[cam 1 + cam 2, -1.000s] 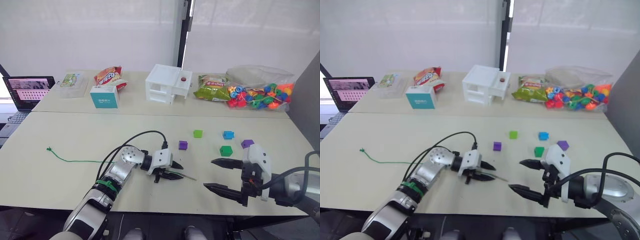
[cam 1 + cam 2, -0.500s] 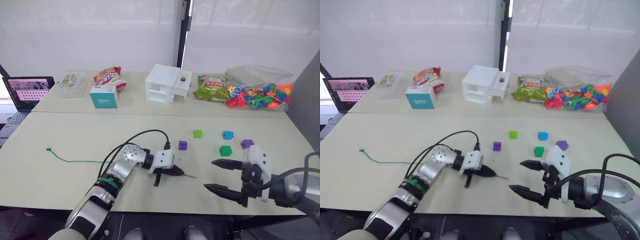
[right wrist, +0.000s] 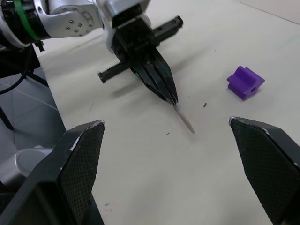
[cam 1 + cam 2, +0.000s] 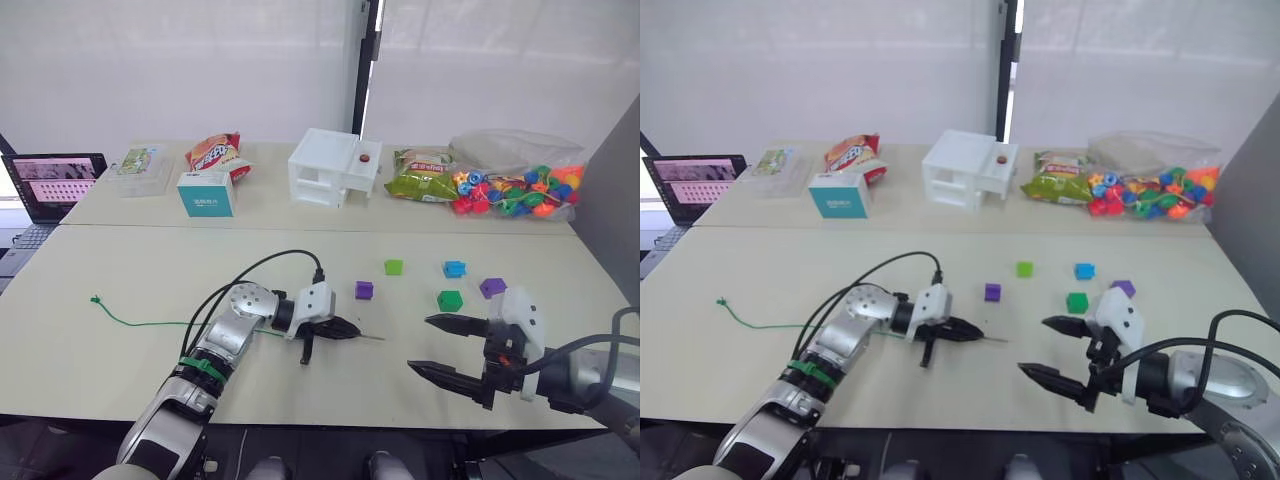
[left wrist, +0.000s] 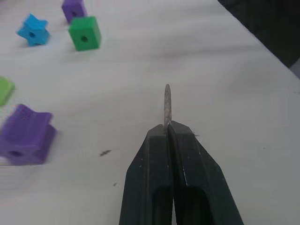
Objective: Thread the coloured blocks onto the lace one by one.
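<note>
**Left gripper clamps the lace tip; right gripper waits spread open**

The left gripper (image 4: pixel 345 331) is clenched on the lace (image 4: pixel 160 323), its two black fingers (image 5: pixel 180 159) pressed together around the stiff grey tip (image 5: pixel 167 104), which pokes out just past them and lies low over the table (image 4: pixel 150 270). The green cord trails back behind that gripper to a knotted end well away from it. Just beyond the fingertips sits a purple block (image 4: pixel 364 290); farther out lie a light green block (image 4: pixel 394 267), a blue block (image 4: pixel 455 268), a dark green block (image 4: pixel 450 300) and a second purple block (image 4: pixel 492 288).

The right gripper (image 4: pixel 452 348) is released, its fingers spread wide apart and holding nothing, near the dark green block and facing the left gripper's tip.

No writing on the packages at the far edge can be read: a teal box (image 4: pixel 208 193), a red snack bag (image 4: pixel 216 153), a white box (image 4: pixel 335 167), a green packet (image 4: pixel 424 177) and a bag of beads (image 4: pixel 515 190). A laptop (image 4: pixel 50 183) has its screen lit.

Since a second ago the left gripper has drawn back slightly toward the robot's left and levelled the tip; its fingers, then a little apart, have closed. The right gripper has stayed open in much the same place, and the blocks have not moved.
</note>
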Controlling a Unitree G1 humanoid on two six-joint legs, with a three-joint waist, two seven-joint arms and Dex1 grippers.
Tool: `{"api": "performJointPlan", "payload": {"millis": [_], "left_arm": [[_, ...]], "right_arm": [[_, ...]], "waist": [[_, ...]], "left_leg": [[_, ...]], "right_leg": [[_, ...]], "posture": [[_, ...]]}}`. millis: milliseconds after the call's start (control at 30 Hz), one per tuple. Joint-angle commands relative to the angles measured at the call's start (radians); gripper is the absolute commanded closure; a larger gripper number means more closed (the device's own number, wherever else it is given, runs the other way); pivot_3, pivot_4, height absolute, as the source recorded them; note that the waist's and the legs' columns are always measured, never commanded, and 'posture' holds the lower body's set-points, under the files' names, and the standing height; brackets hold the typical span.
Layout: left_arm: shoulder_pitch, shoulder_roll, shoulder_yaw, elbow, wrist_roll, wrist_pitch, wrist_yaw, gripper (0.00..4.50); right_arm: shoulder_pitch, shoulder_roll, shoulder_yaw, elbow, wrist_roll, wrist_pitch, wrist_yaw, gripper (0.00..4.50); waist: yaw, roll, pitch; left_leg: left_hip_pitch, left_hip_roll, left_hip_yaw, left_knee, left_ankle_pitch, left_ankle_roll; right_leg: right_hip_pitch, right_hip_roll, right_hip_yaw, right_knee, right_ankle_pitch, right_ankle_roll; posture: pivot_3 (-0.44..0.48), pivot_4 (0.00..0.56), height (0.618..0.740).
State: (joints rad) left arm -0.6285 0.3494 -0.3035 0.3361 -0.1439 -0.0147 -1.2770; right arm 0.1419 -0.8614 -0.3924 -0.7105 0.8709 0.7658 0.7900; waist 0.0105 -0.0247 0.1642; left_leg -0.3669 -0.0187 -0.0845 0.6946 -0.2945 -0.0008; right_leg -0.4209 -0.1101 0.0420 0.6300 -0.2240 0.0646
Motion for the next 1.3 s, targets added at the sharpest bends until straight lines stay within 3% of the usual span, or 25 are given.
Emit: {"api": "performJointPlan", "payload": {"millis": [33,367,567,833,1033,1300], "left_arm": [[0.026,0.015,0.039,-0.102,-0.050,0.060,0.019,4.47],[0.124,0.038,0.073,-0.234,-0.094,0.127,0.063,4.47],[0.154,0.043,0.058,-0.288,-0.105,0.152,0.062,4.47],[0.180,0.060,0.061,-0.340,-0.111,0.181,0.090,4.47],[0.221,0.070,0.056,-0.398,-0.111,0.202,0.113,4.47],[0.261,0.078,0.052,-0.455,-0.105,0.226,0.156,4.47]], "right_arm": [[0.024,0.042,-0.085,0.018,0.029,-0.031,-0.027,0.00],[0.105,0.308,-0.205,0.174,-0.159,-0.260,-0.229,0.00],[0.064,0.385,-0.196,0.334,-0.293,-0.359,-0.352,0.00],[-0.095,0.309,-0.080,0.631,-0.500,-0.479,-0.356,0.00],[-0.242,0.277,-0.023,0.816,-0.536,-0.507,-0.322,0.00],[-0.346,0.270,0.036,0.926,-0.557,-0.525,-0.276,0.00]], "waist": [[0.001,0.000,0.000],[-0.002,0.001,0.000],[-0.005,0.003,-0.001],[-0.024,0.005,-0.002],[-0.027,0.006,-0.002],[-0.024,0.007,-0.002]], "left_leg": [[0.000,0.000,0.000,0.000,0.000,0.000],[0.001,0.000,0.001,-0.001,0.000,0.000],[0.001,0.000,0.001,-0.001,0.000,0.000],[0.002,0.000,0.002,-0.002,0.000,0.000],[0.003,0.000,0.002,-0.003,0.000,0.000],[0.003,0.000,0.002,-0.003,0.000,0.000]], "right_leg": [[0.000,0.000,0.000,0.000,0.000,0.000],[0.000,0.000,0.001,0.000,0.000,0.000],[0.000,0.000,0.001,0.000,0.000,0.000],[0.000,0.000,0.002,0.000,0.000,0.000],[0.000,0.000,0.002,0.000,0.000,0.000],[0.000,0.000,0.003,0.000,0.000,0.000]], "posture": [[0.000,0.150,0.740],[0.000,0.150,0.740],[0.000,0.150,0.740],[0.000,0.150,0.740],[0.000,0.150,0.740],[0.000,0.150,0.740]]}}
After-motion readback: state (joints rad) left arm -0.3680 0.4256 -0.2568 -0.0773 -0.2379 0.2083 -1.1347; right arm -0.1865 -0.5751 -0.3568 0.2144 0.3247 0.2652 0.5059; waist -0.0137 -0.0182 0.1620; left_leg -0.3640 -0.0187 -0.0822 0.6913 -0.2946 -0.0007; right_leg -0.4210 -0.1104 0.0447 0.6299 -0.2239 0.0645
